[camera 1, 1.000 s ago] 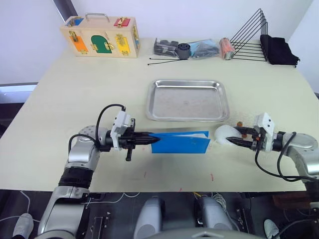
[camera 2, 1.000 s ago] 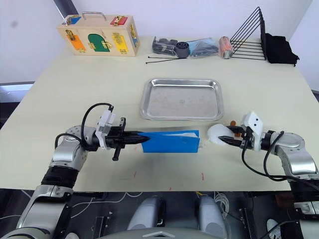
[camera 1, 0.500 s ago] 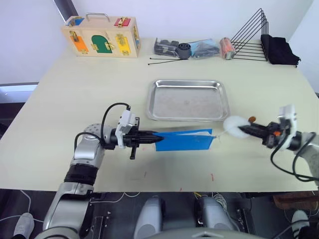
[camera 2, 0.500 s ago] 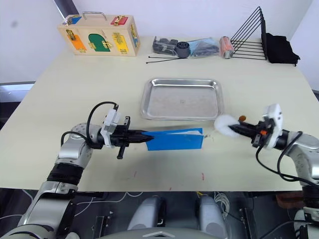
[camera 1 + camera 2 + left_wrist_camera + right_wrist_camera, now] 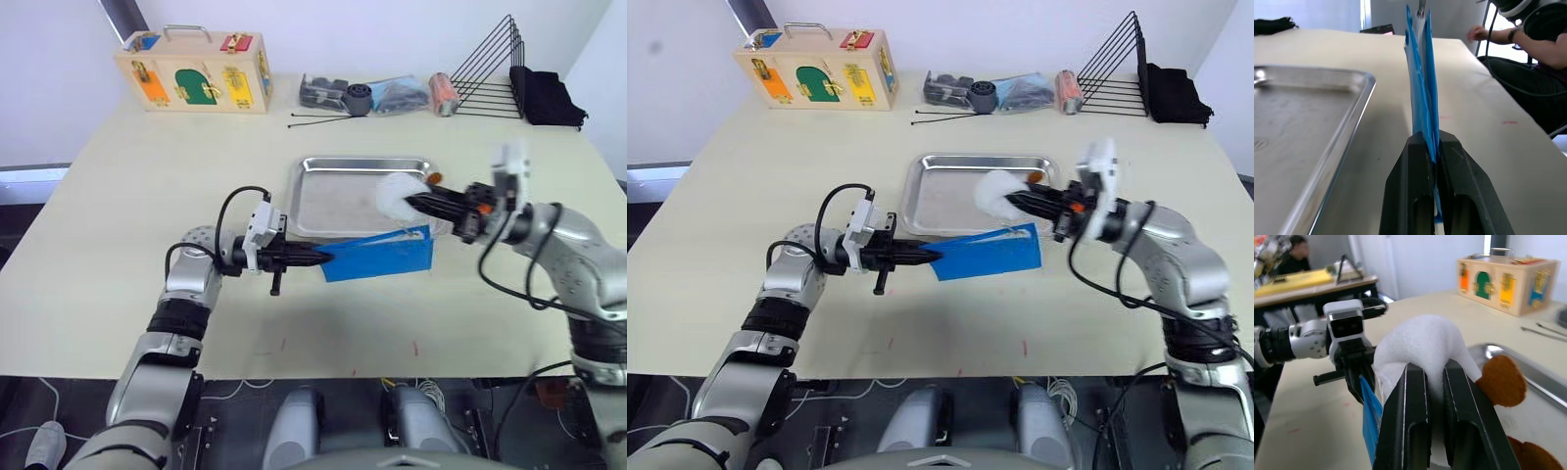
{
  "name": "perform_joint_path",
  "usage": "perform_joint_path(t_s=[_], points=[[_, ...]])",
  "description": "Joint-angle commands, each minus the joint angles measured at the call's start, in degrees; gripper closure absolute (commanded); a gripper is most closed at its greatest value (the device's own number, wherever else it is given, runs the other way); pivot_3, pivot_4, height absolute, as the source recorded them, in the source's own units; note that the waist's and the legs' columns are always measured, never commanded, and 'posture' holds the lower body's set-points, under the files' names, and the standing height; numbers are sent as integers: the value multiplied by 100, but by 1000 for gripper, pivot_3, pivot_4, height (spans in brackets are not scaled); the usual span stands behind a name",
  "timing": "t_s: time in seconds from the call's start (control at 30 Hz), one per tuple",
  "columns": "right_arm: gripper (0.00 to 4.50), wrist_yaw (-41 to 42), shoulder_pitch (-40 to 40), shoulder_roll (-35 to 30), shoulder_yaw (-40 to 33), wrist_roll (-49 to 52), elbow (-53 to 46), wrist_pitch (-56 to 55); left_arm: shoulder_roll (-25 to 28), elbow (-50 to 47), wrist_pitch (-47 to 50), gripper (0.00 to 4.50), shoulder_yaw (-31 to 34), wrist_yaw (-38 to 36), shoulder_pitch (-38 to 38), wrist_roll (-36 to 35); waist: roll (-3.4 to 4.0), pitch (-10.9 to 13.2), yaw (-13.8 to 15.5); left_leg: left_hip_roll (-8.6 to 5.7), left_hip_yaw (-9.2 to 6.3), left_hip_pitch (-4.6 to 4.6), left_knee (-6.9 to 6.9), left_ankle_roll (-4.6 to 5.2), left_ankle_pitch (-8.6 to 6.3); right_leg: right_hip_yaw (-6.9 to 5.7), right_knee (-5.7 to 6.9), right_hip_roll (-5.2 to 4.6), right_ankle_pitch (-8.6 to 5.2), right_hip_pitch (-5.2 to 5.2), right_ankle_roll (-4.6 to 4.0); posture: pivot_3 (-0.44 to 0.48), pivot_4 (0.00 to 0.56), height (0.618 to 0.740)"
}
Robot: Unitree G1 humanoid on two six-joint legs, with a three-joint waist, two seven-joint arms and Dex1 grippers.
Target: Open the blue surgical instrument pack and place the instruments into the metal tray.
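Observation:
The blue surgical instrument pack (image 5: 382,257) stands on edge just in front of the metal tray (image 5: 333,196), with its right end raised. My left gripper (image 5: 318,258) is shut on the pack's left end; the pack (image 5: 1420,73) rises upright from between the fingers. My right gripper (image 5: 413,204) is shut on a white oval pad (image 5: 394,192) and holds it above the tray's right half, right over the pack's far end. Brown round pieces (image 5: 1501,382) sit beside the pad (image 5: 1420,338). The instruments are hidden.
A wooden lock box (image 5: 196,70) stands at the back left. Along the back edge lie long black rods (image 5: 323,119), bagged parts (image 5: 377,95), a black wire rack (image 5: 495,83) and a black cloth (image 5: 547,98). A person (image 5: 1528,29) sits at the table's front edge, toward its right end.
My right gripper has carried the white pad left and away from me, from the table's right side to above the tray. My left gripper has pushed the pack rightward, nearer the tray.

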Motion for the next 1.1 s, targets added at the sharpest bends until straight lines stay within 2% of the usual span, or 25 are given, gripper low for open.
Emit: perform_joint_path(t_s=[0.03, 0.2, 0.37, 0.7, 0.87, 0.97, 1.1], points=[[4488, -37, -399, 382, 496, -523, -72, -617, -71, 112, -143, 4500, -126, -240, -99, 145, 0, 0, 13, -1, 2, -2, 1, 0, 0, 0, -2, -2, 0, 0, 0, 0, 150, 740], [4488, -6, -454, 769, 988, -1173, 96, -1207, -109, 210, -204, 4500, -122, -262, -170, 183, 0, 0, 30, -2, 1, -3, 8, 1, 0, -3, 3, -4, 0, 1, 1, 0, 150, 740], [4488, 202, -388, 775, 1302, -1723, 225, -1827, -119, 238, -227, 4500, -87, -259, -180, 204, 0, 0, 15, -2, 1, -2, 7, 1, 0, -3, 3, -3, 0, 0, 1, 0, 150, 740], [4488, -31, -289, 1311, 1825, -2507, 408, -2781, -164, 259, -235, 4500, -62, -236, -220, 240, 0, 0, 16, -2, 0, 1, 8, 0, 0, -2, 7, -3, 0, 1, 0, 0, 150, 740], [4488, -18, -177, 1346, 1728, -2432, 310, -2766, -151, 274, -243, 4500, -48, -232, -229, 248, 0, 0, 14, -2, 0, 1, 8, 0, 0, -2, 7, -3, 0, 1, 0, 0, 150, 740], [4488, 388, 143, 1036, 1545, -1942, 11, -2433, -123, 267, -243, 4500, -13, -231, -212, 223, 0, 0, 24, -2, -2, 1, 7, 1, 0, -5, 6, -3, 0, 2, 0, 0, 150, 740], [4488, 471, 355, 866, 1536, -1875, -90, -2404, -119, 258, -240, 4500, 11, -236, -203, 194, 0, 0, 12, -2, -1, 3, 7, 1, 0, -3, 8, -3, 0, 2, 0, 0, 150, 740]])
